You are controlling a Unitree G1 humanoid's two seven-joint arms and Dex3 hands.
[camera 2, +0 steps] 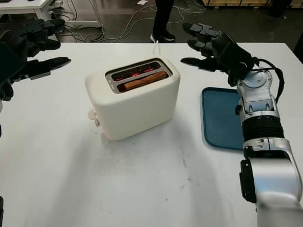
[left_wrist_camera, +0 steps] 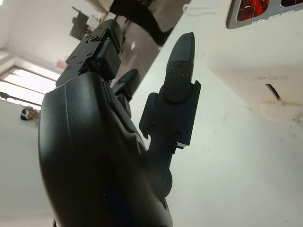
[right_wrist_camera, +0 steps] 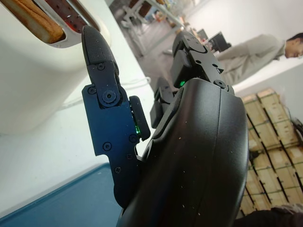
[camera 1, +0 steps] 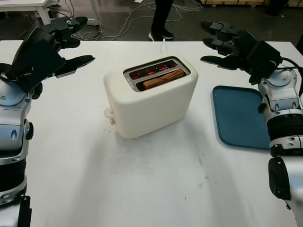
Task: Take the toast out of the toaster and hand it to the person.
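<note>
A cream toaster (camera 1: pixel 151 101) stands in the middle of the white table (camera 1: pixel 142 184), its slots glowing red. A brown slice of toast (camera 1: pixel 163 79) sits low in the nearer slot, its end also seen in the right wrist view (right_wrist_camera: pixel 35 21). My left hand (camera 1: pixel 66 45) hovers open to the left of the toaster, above the table. To the toaster's right, my right hand (camera 1: pixel 220 45) hangs open over the far edge of the table. Neither hand touches the toaster. A person (camera 1: pixel 161 19) stands beyond the table's far edge.
A dark blue tray (camera 1: pixel 236 116) lies on the table right of the toaster, under my right forearm. Cables (camera 1: pixel 109 23) trail on the floor behind the table. The toaster's lever knob (camera 1: pixel 108 113) sticks out at its left end.
</note>
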